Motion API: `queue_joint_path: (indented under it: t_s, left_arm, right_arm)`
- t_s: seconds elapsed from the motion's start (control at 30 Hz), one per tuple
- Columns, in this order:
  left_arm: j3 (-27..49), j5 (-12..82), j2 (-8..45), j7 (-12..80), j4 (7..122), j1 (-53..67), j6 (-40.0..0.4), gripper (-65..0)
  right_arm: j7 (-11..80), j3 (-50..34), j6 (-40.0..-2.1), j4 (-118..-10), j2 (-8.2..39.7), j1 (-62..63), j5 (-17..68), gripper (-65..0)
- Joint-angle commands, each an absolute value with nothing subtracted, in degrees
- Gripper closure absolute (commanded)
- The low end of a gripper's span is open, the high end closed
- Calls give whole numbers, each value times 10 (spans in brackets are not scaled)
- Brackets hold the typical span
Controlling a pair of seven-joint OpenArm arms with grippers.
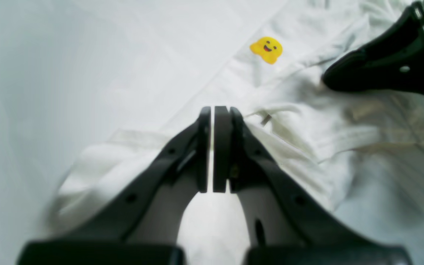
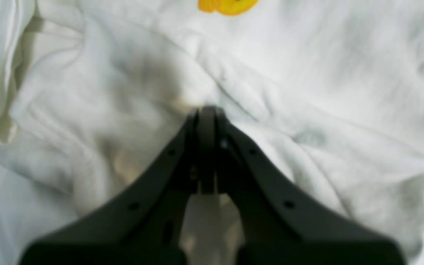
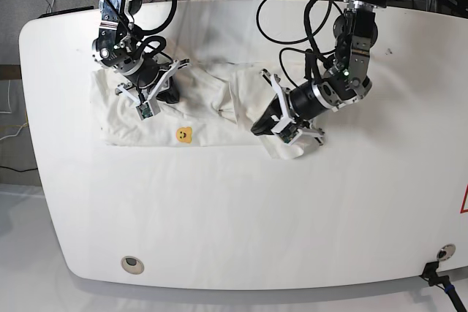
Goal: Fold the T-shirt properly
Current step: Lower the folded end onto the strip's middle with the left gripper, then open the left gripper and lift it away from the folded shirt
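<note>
The white T-shirt (image 3: 205,118) lies crumpled at the back of the table, reverse side up, with its yellow bear mark (image 3: 183,134) facing the front. My right gripper (image 3: 170,95) is on the shirt's left part; in its wrist view the fingers (image 2: 206,108) are shut, with creases running into the tips below the bear mark (image 2: 228,5). My left gripper (image 3: 259,129) is on the bunched right part; in its wrist view it (image 1: 215,108) is shut with a thin white strip between the pads, next to the collar label (image 1: 265,118). The bear mark (image 1: 267,49) and my right gripper (image 1: 328,77) show beyond it.
The white tabletop (image 3: 292,217) stretches wide in front of the shirt and shows bare in the left wrist view (image 1: 68,73). Black cables (image 3: 292,12) hang over the back edge. A small round hole (image 3: 131,263) sits near the front left corner.
</note>
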State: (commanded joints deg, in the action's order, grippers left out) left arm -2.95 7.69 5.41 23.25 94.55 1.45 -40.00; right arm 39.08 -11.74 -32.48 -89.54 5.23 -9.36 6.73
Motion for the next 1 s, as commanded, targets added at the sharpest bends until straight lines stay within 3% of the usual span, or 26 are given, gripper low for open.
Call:
queue_joint_path:
  t_s: [0.17,0.4,0.77,1.0]
  left_arm:
    - [12,77,56,233,942,25,-400,0]
    - [12,77,55,230,879,3,-400,0]
    - [11,75,52,115,641,-71,-400,0]
    - [12,76,53,114,746,-45,-400,0]
  right_arm:
    - [391,-117,-325,-895,53,-94,68,0]
    - [391,-117,-325,-895,51,-94,67,0]
    - [392,-117,-325,-895,51,-94,67,0]
    - [392,-117,-325,-886,51,-94,68,0]
